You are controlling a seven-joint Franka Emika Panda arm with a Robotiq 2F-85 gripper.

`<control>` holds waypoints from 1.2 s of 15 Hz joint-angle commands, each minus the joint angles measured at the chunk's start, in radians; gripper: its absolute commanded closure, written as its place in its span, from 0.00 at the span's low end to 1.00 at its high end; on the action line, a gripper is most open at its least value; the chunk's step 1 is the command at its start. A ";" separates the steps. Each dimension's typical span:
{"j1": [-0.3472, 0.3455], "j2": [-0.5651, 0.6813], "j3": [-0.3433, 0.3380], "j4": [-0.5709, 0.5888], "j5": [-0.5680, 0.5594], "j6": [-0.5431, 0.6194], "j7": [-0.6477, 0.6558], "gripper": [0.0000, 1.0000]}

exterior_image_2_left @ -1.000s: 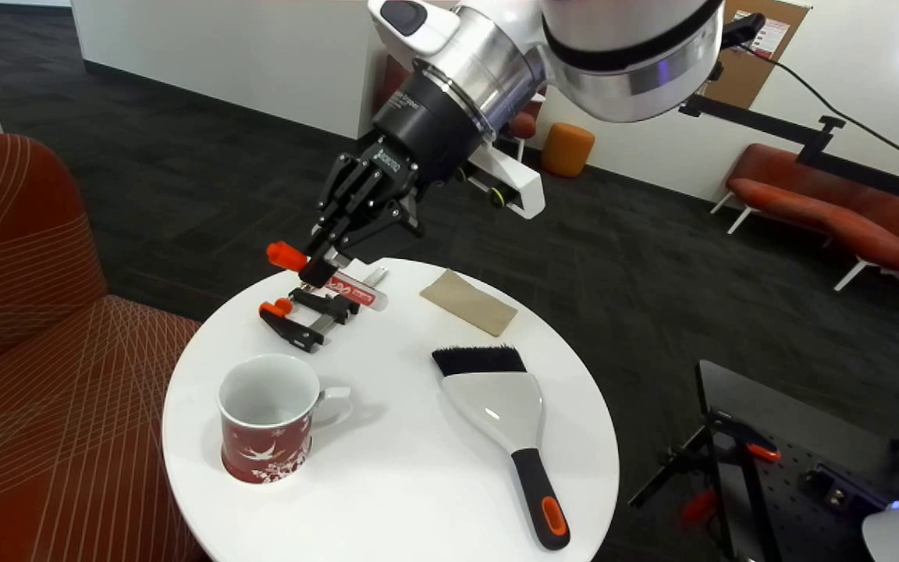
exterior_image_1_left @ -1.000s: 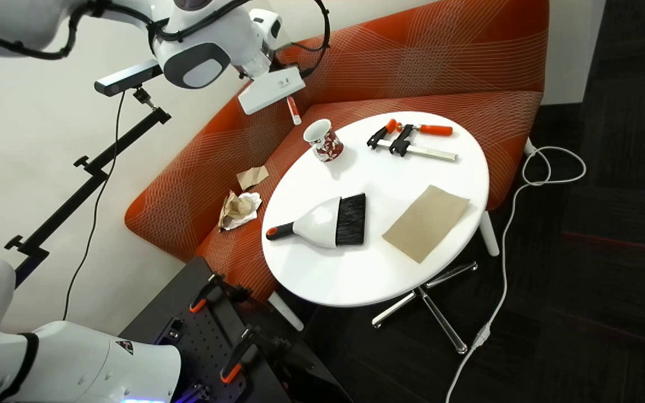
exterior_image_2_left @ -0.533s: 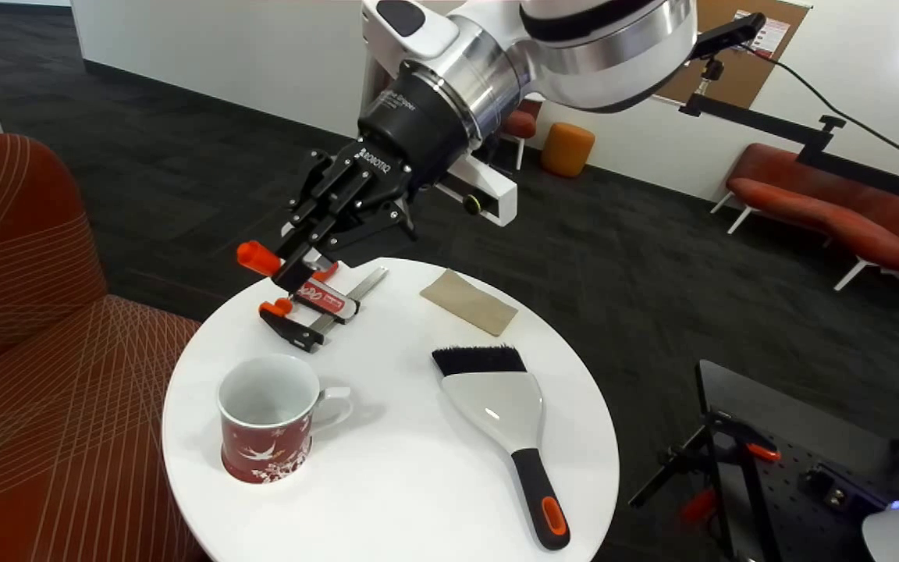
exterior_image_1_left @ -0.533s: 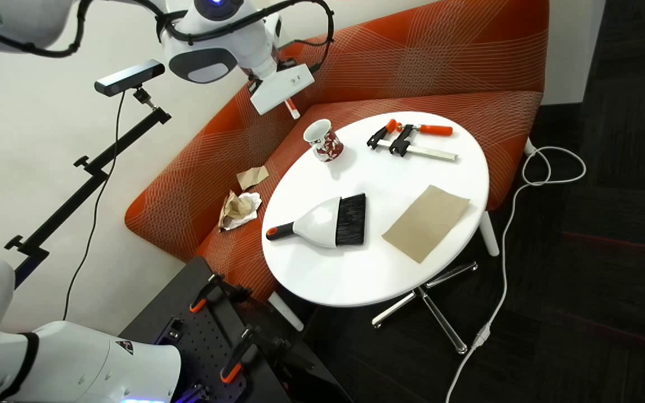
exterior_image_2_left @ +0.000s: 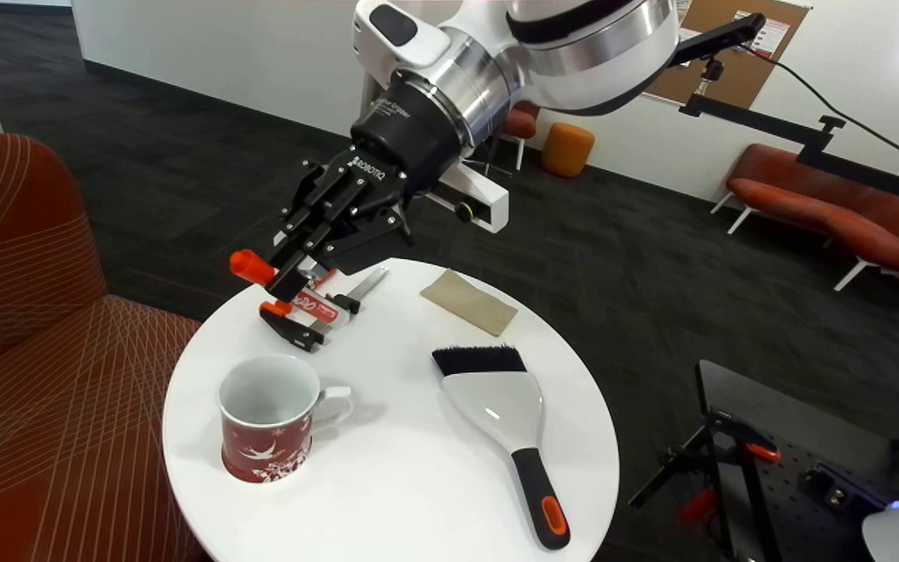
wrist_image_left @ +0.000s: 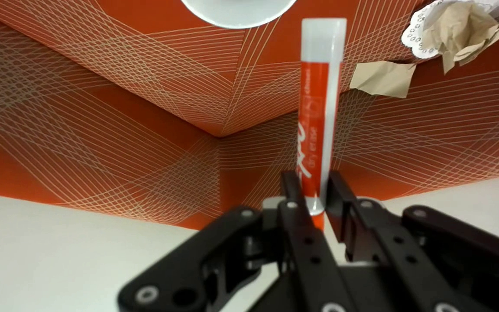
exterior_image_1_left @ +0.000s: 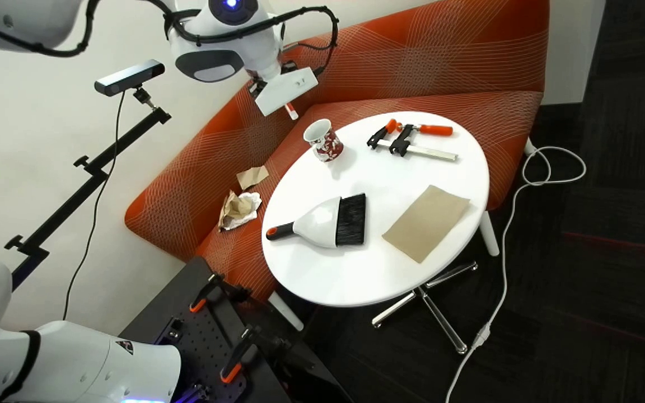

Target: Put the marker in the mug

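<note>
Red marker [wrist_image_left: 319, 115], partly hidden by the end effector [wrist_image_left: 312, 184] gripping it, hangs apart from the mug [exterior_image_2_left: 268, 425].

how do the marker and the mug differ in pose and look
The marker is held in the air by the gripper; the mug stands on the table. The marker is tilted; the mug is upright. The marker is slim; the mug is broad, open-topped and has a handle. Both show red and white.

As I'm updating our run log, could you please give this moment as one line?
jaws: closed on marker | marker: tilted, in the air | mug: upright on table | status: marker not yet in mug
</note>
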 commanded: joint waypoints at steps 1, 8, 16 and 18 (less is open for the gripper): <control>0.034 0.034 -0.055 0.048 0.067 -0.067 -0.076 0.95; 0.045 0.140 -0.114 0.149 0.113 -0.230 -0.245 0.95; 0.052 0.284 -0.141 0.311 0.100 -0.343 -0.261 0.95; 0.055 0.317 -0.142 0.346 0.096 -0.350 -0.250 0.95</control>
